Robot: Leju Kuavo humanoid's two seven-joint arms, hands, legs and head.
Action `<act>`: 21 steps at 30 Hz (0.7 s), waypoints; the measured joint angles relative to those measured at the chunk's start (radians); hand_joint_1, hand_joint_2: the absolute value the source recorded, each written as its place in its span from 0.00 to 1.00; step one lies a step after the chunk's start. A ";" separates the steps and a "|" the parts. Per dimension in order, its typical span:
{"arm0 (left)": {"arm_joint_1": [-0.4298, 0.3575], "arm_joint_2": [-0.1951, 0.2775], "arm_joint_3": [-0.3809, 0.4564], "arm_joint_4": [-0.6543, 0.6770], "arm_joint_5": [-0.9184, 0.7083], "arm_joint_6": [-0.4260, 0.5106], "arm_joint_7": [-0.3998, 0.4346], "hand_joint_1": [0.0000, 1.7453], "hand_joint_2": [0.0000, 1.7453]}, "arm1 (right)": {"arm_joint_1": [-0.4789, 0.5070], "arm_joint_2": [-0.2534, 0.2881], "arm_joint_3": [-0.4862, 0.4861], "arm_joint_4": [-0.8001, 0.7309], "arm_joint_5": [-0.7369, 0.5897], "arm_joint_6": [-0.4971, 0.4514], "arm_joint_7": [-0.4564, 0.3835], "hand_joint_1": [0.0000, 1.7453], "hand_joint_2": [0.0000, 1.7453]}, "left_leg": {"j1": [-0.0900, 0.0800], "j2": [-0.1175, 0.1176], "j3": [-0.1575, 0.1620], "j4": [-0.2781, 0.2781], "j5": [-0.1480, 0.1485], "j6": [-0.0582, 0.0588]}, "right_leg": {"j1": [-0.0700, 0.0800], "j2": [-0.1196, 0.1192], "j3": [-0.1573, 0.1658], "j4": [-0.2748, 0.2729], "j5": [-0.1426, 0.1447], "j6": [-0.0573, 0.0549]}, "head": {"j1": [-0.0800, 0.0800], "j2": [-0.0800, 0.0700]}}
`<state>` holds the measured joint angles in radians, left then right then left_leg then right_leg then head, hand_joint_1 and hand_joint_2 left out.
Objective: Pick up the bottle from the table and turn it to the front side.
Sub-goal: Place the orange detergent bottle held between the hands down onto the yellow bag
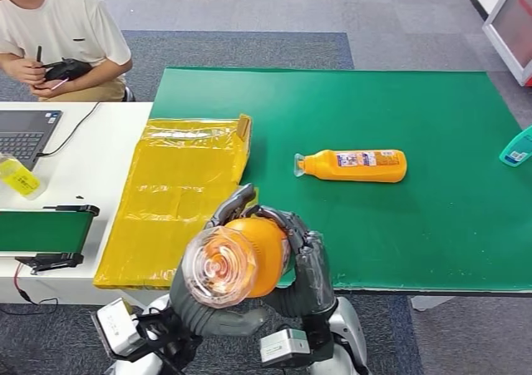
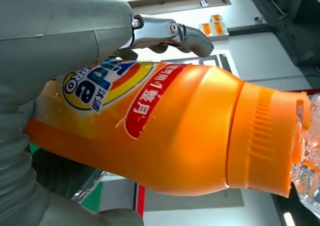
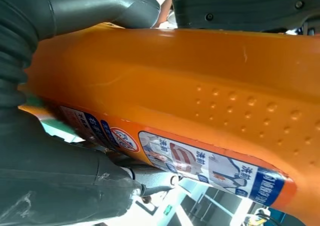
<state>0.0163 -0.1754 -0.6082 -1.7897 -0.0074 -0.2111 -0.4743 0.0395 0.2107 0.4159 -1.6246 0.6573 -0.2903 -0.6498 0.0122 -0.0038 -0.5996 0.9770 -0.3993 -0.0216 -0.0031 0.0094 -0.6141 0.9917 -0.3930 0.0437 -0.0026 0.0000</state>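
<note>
Both robot hands (image 1: 251, 263) grip bottle (image 1: 251, 259) beyond table edge (image 1: 407, 291).

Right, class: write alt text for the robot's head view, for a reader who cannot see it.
Both robot hands, left and right, hold an orange bottle up off the table, its clear cap pointing at the camera. Behind, a second orange bottle lies on its side on a green mat, beside a yellow plastic bag. A seated person is at top left.

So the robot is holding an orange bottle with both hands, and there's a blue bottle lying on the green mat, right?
Not quite. The bottle lying on the green mat is orange, not blue; the head view shows it. The rest is right: both hands, left and right, hold an orange bottle.
</note>
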 joint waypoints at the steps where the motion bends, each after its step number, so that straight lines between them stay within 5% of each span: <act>1: 0.000 0.002 -0.004 0.001 -0.005 0.009 0.000 0.00 1.00 | 0.000 -0.001 0.002 0.000 0.004 -0.006 0.001 1.00 1.00 | 0.000 0.000 0.000 0.000 0.000 0.000 | 0.000 0.000 0.000 0.000 0.000 0.000 | 0.000 0.000; 18: -0.026 0.014 -0.043 0.021 -0.057 0.066 0.041 0.01 1.00 | 0.004 -0.033 0.037 0.000 0.207 -0.214 0.066 1.00 1.00 | 0.000 0.000 0.000 0.000 0.000 0.000 | 0.000 0.000 0.000 0.000 0.000 0.000 | 0.000 0.000; 21: -0.029 0.014 -0.047 0.023 -0.060 0.067 0.041 0.73 1.00 | 0.005 -0.035 0.040 0.000 0.221 -0.229 0.072 1.00 1.00 | 0.000 0.000 0.000 0.000 0.000 0.000 | 0.000 0.000 0.000 0.000 0.000 0.000 | 0.000 0.000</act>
<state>-0.0132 -0.1614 -0.6548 -1.7662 -0.0678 -0.1440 -0.4328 0.0441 0.1759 0.4555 -1.6243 0.8784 -0.5189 -0.5775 0.0122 -0.0038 -0.5997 0.9770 -0.3997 -0.0217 -0.0031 0.0094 -0.6140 0.9917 -0.3931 0.0437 -0.0027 0.0000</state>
